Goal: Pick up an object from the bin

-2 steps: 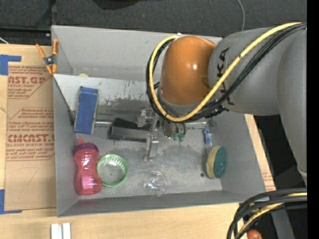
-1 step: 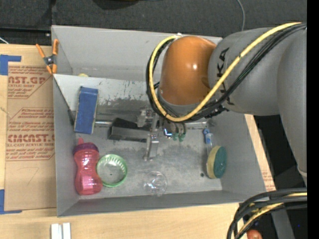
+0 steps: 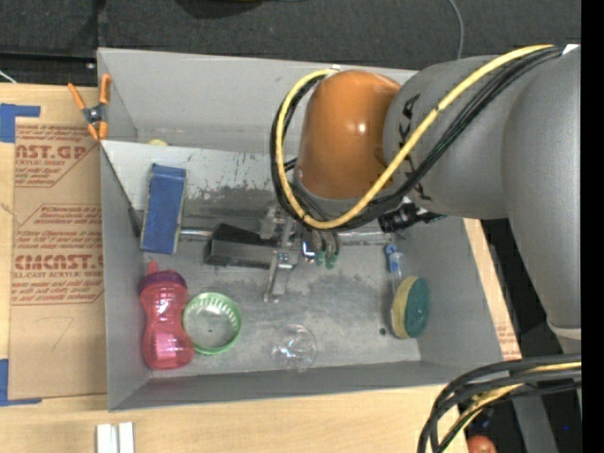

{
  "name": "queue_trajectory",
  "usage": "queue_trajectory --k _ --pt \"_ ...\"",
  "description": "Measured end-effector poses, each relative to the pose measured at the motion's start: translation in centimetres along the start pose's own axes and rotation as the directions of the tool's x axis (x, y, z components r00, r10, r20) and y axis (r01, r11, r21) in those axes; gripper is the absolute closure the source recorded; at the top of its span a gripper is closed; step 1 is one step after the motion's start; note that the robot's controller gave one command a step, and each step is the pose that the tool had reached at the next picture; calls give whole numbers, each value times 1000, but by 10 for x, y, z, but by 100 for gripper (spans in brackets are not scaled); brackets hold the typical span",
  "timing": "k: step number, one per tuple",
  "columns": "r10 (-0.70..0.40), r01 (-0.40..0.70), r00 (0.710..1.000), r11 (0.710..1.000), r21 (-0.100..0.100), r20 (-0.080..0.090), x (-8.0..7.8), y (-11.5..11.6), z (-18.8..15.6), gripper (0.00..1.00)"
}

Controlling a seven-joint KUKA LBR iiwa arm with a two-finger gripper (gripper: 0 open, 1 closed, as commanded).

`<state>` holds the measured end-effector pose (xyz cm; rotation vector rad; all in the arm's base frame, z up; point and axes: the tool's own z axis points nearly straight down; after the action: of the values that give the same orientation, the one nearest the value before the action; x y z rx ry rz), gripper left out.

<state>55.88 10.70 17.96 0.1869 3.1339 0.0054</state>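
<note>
Hanging low over the middle of the bin (image 3: 123, 366), the gripper (image 3: 281, 258) sits tucked under the arm's orange cover (image 3: 344, 140) and its loops of yellow and black cables (image 3: 283, 149). Whether it's open or closed, I cannot tell, the wrist hides too much! Nearest thing: a flat black block (image 3: 231, 246), lying on the bin floor just beside the gripper on the side toward the left wall, and nothing shows it gripped. Beyond that, a blue box (image 3: 162, 209) leans by the left wall. Down in the bin's lower left corner a pink bottle (image 3: 162, 319) lies right beside a green ring (image 3: 211, 322). A clear glass piece (image 3: 294, 347) rests close to the bottom wall, and a round green-and-yellow disc (image 3: 411, 307) stands near the right wall, well apart from the gripper.
</note>
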Motion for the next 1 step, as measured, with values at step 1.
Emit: queue_trajectory --k 1 --pt "-156 156 988 988 2 1 -2 -25 -2 0"
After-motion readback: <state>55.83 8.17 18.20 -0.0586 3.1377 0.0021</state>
